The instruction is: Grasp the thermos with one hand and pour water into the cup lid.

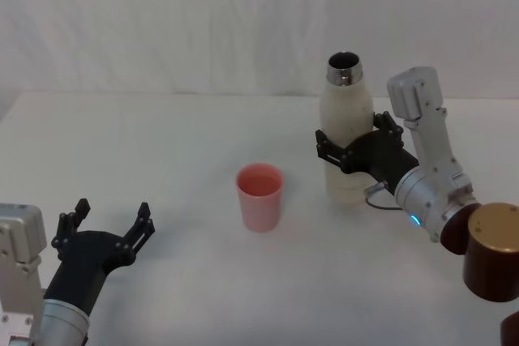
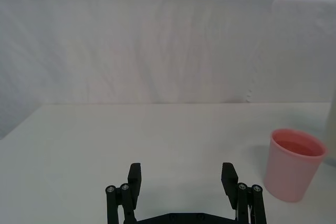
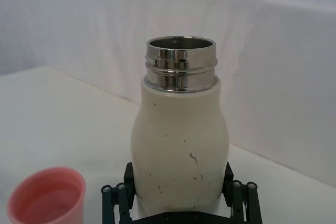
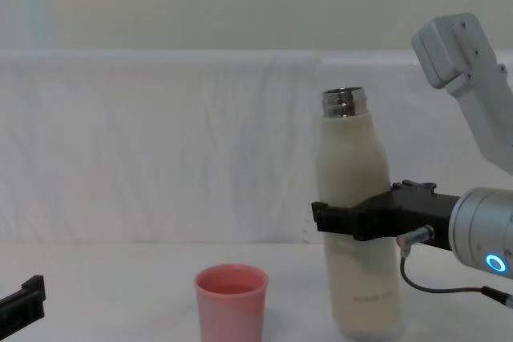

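Nearest, at the left front of the table (image 1: 178, 127), the left gripper (image 1: 109, 223) rests low with its fingers (image 2: 134, 174) spread open and nothing between them; it looks parked, and it sits well apart from the cup lid (image 1: 259, 197), so the only risk it poses is a stray reach into the pouring path. The cup lid, a small pink one, stands upright near the middle of the table, to the left of the thermos (image 1: 347, 131). Its inside has a sheen that may already be water, though I cannot tell how full it is; if it is, further pouring could overflow the rim. It is light and unheld, so a nudge from the tilting bottle would likely slide or tip it. Farther back and to the right, the right gripper (image 1: 340, 150) has its fingers (image 3: 237, 195) closed around the middle of the thermos body, one on each side, with the bottle upright and its base seemingly on the table. The steel neck is open and uncapped. The smooth, rounded wall gives the fingers little to bite on, so the bottle could rotate or slip as it is tipped. The mouth also stands well above the cup lid and off to its right, so a tilt begun without first moving over would probably send water onto the table.
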### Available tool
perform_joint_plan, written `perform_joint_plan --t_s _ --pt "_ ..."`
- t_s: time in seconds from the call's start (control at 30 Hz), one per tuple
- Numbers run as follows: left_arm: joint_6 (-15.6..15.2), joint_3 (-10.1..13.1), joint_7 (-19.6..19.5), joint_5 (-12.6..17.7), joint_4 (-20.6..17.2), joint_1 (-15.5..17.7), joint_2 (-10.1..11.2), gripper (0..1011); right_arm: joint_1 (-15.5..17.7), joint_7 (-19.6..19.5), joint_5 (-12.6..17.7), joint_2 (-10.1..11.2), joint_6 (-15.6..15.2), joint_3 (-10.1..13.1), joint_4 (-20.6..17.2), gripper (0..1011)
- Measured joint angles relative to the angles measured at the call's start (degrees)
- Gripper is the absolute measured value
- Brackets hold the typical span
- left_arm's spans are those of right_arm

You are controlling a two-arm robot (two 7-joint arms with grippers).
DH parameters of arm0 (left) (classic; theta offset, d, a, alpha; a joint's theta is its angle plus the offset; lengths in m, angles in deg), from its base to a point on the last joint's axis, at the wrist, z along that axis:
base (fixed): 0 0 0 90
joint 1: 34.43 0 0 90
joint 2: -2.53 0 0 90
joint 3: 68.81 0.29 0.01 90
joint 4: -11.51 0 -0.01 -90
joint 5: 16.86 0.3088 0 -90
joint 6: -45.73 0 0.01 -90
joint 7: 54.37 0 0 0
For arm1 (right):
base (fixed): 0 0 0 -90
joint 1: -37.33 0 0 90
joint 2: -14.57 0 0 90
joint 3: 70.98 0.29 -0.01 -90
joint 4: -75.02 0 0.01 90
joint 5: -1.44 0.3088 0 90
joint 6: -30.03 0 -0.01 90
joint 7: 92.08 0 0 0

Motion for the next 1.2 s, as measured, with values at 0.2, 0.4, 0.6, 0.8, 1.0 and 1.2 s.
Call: perform_joint_plan --t_s 0.2,0.4,0.6,0.8,1.0,1.2 --pt "0.00 0.00 0.00 0.00 0.00 0.00 0.00 1001 -1.08 0.24 2.81 -0.92 -0.59 0.23 1.79 960" --pt "0.00 0.00 0.00 0.00 0.00 0.00 0.00 1001 -2.23 0.24 4.48 -1.34 -0.77 -0.14 3.52 960" --pt "0.00 0.00 0.00 0.00 0.00 0.00 0.00 1001 -2.77 -0.05 5.60 -1.52 -0.63 -0.58 4.53 960" --pt "0.00 0.00 0.00 0.00 0.00 0.00 0.00 1001 -3.07 -0.50 6.82 -1.78 0.06 -1.34 5.73 960" --pt "0.00 0.00 0.00 0.00 0.00 0.00 0.00 1001 -3.35 -0.97 7.68 -1.79 0.72 -2.20 6.54 960" --pt "0.00 0.00 0.00 0.00 0.00 0.00 0.00 1001 -3.51 -1.42 8.46 -1.41 1.27 -2.91 7.07 960"
